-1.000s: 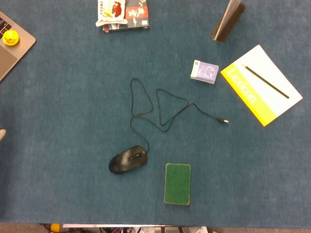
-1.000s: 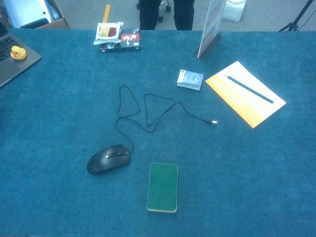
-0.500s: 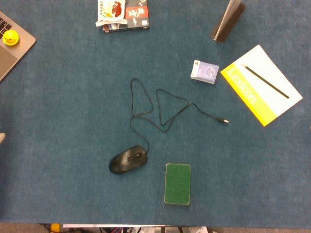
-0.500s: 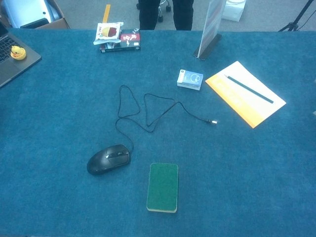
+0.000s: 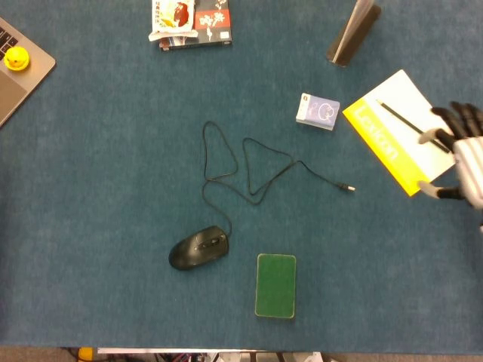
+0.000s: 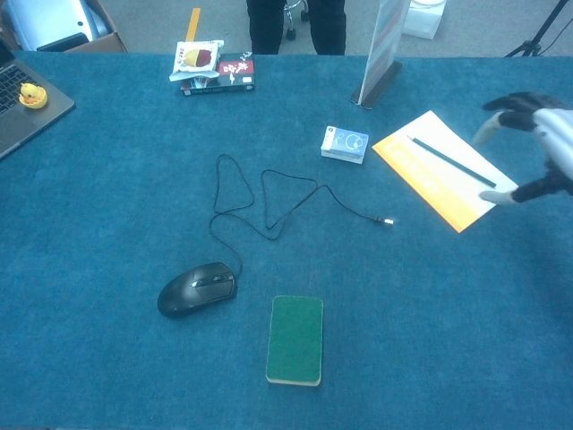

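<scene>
Our right hand [image 5: 462,157] has come in from the right since the earlier frame, fingers spread and empty, over the right edge of the book [image 5: 404,139] with its pencil [image 5: 413,127]; we judge this the reach, a lower-and-close next; left hand unseen

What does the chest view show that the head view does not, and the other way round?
Only the chest view shows the floor beyond the table, with a person's legs and a cardboard box at the far left corner. Only the head view shows a strip of clutter under the table's near edge. Both show the right hand with fingers spread over the yellow and white book and its pencil, plus the mouse, green pad, small box and laptop.
</scene>
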`<state>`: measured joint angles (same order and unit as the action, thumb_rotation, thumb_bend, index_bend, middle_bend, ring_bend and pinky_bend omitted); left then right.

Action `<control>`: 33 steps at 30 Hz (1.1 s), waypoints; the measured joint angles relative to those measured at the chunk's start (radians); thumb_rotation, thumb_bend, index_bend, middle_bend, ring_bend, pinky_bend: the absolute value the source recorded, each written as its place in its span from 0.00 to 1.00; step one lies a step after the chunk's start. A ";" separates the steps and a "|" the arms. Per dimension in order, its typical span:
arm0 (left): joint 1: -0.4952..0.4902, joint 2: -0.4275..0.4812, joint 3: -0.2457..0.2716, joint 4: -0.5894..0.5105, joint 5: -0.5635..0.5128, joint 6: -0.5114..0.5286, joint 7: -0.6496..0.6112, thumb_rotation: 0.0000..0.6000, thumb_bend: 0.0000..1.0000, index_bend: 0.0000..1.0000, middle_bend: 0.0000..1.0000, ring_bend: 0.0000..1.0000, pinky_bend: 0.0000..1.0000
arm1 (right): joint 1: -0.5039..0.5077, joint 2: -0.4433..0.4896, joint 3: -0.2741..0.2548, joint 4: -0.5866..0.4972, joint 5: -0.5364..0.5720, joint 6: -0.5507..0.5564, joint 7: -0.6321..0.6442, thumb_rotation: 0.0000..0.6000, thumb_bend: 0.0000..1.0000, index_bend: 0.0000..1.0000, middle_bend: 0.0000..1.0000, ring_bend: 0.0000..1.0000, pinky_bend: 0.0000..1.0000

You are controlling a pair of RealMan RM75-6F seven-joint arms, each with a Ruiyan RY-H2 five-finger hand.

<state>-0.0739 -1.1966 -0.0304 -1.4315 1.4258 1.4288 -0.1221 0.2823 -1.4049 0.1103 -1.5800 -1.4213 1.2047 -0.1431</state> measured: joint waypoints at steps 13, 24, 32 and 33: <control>0.006 -0.008 0.002 0.035 0.001 -0.010 -0.038 1.00 0.00 0.29 0.17 0.21 0.44 | 0.083 -0.088 0.000 0.018 0.013 -0.089 -0.018 1.00 0.04 0.39 0.18 0.00 0.04; 0.012 -0.015 0.001 0.049 -0.003 -0.014 -0.055 1.00 0.00 0.28 0.17 0.21 0.44 | 0.096 -0.140 0.002 -0.034 0.148 -0.097 -0.223 1.00 0.04 0.39 0.18 0.00 0.04; 0.015 -0.029 0.003 0.079 -0.002 -0.021 -0.085 1.00 0.00 0.28 0.17 0.21 0.44 | 0.095 -0.174 0.003 -0.117 0.313 -0.054 -0.438 1.00 0.04 0.39 0.18 0.00 0.04; 0.015 -0.031 0.004 0.084 -0.002 -0.023 -0.090 1.00 0.00 0.28 0.17 0.21 0.44 | 0.096 -0.182 0.002 -0.126 0.332 -0.042 -0.468 1.00 0.04 0.40 0.18 0.00 0.04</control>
<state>-0.0589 -1.2271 -0.0267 -1.3476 1.4237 1.4062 -0.2122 0.3780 -1.5872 0.1123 -1.7065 -1.0892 1.1623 -0.6107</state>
